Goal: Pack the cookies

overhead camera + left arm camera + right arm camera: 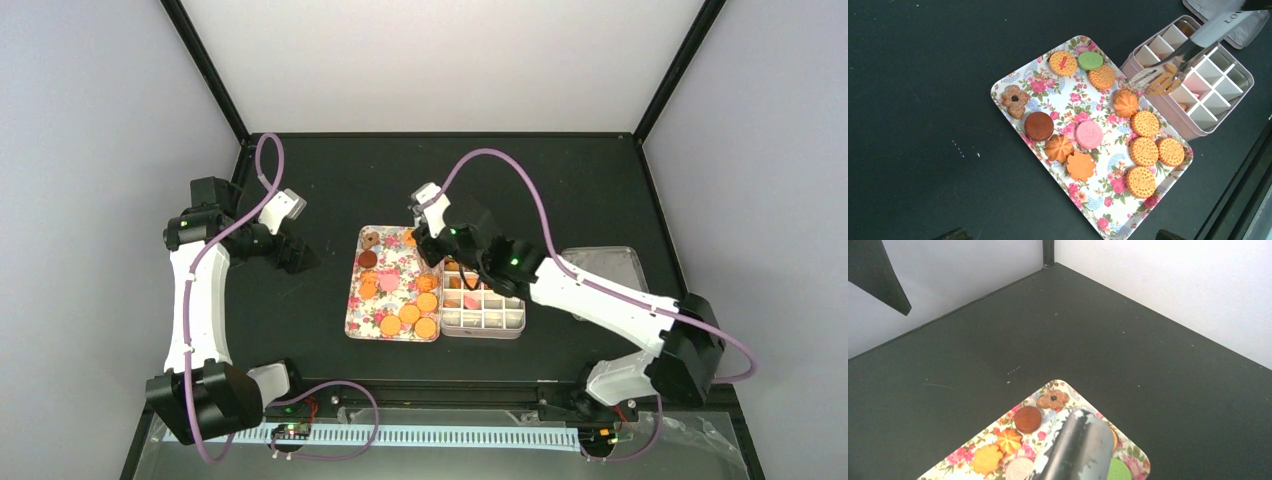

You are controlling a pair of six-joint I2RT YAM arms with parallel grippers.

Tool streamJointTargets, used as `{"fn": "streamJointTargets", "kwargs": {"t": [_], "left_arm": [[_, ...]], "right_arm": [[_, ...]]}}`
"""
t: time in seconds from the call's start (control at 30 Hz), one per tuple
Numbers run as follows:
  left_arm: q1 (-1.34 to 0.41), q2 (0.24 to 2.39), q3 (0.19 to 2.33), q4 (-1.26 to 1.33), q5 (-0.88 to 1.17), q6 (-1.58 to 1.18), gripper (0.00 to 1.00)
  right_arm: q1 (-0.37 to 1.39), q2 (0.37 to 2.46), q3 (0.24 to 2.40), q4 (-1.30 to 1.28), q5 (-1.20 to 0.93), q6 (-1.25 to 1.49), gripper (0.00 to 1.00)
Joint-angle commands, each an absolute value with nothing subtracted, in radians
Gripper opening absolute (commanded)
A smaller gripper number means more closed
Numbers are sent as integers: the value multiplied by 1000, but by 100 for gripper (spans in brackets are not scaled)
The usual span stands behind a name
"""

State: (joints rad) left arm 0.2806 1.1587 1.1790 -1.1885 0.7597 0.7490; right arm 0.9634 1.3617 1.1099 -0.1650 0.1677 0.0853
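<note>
Black table (330,180) under pale walls (430,60), black posts in the corners. At centre, flowered tray (392,258) with cookies (1144,151) lying loose across it: mostly orange, plus two brown ones and single pink and green ones. Just right of the tray, a divided box (1243,80), some cells filled. Clear lid (610,265) farther right.

Right gripper (425,240) above the tray's upper right corner, pinching metal tongs (1198,40); tong tips over the box with an orange cookie (1163,82) between them. Right arm reaching diagonally from lower right toward centre.

Left gripper (303,258) left of the tray, well apart from the cookies, fingers spread wide, nothing between them. Left arm folded along the left edge, wrist turned toward the tray.
</note>
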Motion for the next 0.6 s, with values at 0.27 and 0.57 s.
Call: {"fn": "streamJointTargets", "kwargs": {"t": [0.27, 0.57], "left_arm": [[287, 1148, 1178, -1191, 742, 759, 99], [287, 1150, 1197, -1198, 740, 758, 99]], "right_arm": [[966, 1524, 1201, -108, 200, 96, 18], [979, 1549, 1169, -101, 210, 95, 24]]}}
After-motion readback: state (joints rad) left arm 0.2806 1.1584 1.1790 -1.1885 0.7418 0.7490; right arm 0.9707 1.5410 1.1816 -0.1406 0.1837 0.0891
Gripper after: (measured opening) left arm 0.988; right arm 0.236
